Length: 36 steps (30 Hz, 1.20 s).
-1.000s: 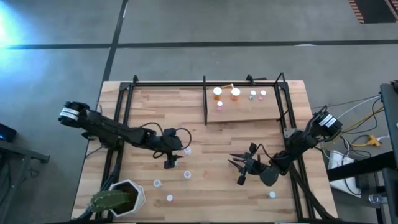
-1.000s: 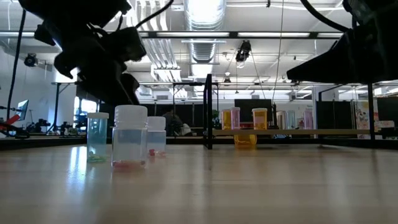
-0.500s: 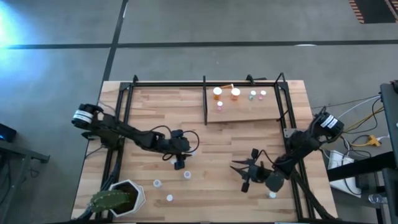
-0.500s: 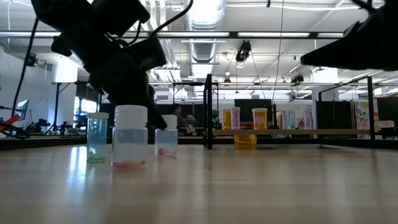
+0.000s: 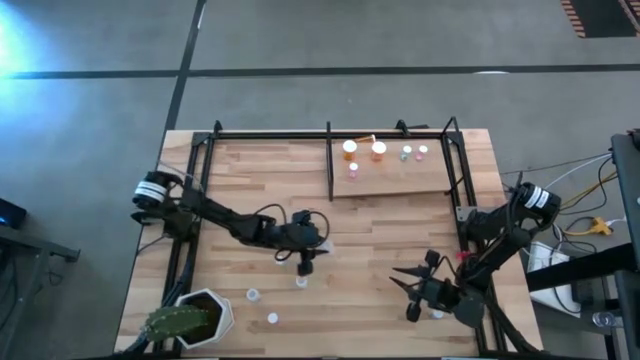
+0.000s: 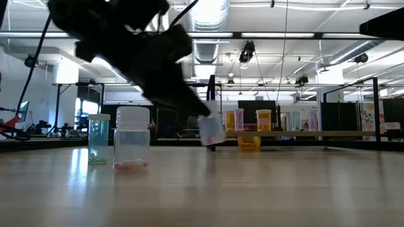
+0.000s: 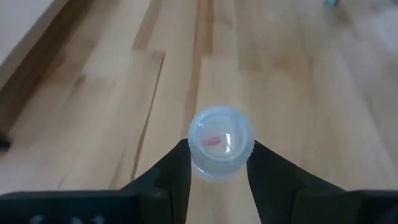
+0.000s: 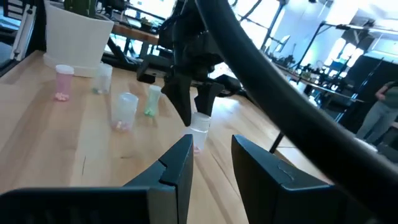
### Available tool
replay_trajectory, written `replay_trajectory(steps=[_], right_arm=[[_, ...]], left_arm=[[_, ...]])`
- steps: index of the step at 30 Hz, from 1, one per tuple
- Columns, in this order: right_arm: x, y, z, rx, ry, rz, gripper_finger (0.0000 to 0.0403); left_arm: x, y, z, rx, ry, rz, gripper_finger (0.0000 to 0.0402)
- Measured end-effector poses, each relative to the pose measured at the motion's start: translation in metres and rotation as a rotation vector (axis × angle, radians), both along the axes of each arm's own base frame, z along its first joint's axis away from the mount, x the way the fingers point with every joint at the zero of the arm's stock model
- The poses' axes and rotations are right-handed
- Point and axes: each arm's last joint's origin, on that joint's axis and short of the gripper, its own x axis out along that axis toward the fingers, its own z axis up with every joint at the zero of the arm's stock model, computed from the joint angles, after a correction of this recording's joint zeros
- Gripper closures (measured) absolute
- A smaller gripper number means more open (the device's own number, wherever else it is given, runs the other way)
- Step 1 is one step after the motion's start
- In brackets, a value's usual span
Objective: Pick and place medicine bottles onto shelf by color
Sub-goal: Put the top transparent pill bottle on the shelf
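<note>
Five small round medicine bottles [image 5: 378,151] stand on the far light-wood, black-framed shelf [image 5: 400,180]. The left gripper [image 7: 219,167] is clamped on a small clear pink-pill bottle [image 7: 220,143]; several wait near left. The right gripper [image 8: 211,163], near right, is empty, fingers apart.

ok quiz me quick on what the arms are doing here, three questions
1. True or false: the left pincer has a small bottle lifted off the table.
2. What does the right pincer hold? A a bottle, B nothing, C a cap.
3. Fill in: the pill seen through the held bottle's cap is ___.
Key: 1 true; 2 B; 3 pink.
</note>
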Motion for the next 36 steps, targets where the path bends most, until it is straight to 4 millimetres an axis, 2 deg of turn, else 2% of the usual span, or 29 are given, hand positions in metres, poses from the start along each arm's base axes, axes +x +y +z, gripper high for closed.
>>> replay_trajectory(steps=[3, 8, 13, 18, 23, 28, 31, 36], right_arm=[[-0.004, 0.002, 0.0, -0.002, -0.009, -0.009, 0.0303], [-0.006, 0.003, 0.0, 0.008, -0.016, -0.015, 0.0303], [-0.01, 0.004, 0.0, 0.001, -0.023, -0.024, 0.0303], [-0.022, 0.008, 0.0, -0.014, -0.048, -0.063, 0.0303], [-0.025, 0.009, -0.001, -0.004, -0.055, -0.06, 0.0303], [-0.025, 0.008, -0.001, 0.009, -0.06, -0.06, 0.0303], [-0.025, 0.008, -0.002, 0.007, -0.059, -0.061, 0.0303], [-0.025, 0.007, -0.002, 0.005, -0.058, -0.06, 0.0303]], left_arm=[[0.028, -0.002, 0.012, -0.006, -0.03, -0.007, 0.0286], [0.081, 0.008, 0.051, -0.007, -0.019, 0.003, 0.0286], [0.128, 0.038, 0.085, 0.048, 0.0, 0.049, 0.0286], [0.161, 0.078, 0.099, 0.076, -0.029, 0.136, 0.0286], [0.177, 0.123, 0.096, 0.061, -0.039, 0.24, 0.0286], [0.18, 0.163, 0.083, 0.025, -0.027, 0.336, 0.0286], [0.179, 0.178, 0.074, 0.02, -0.005, 0.364, 0.0286], [0.175, 0.191, 0.068, 0.006, 0.01, 0.395, 0.0286]])
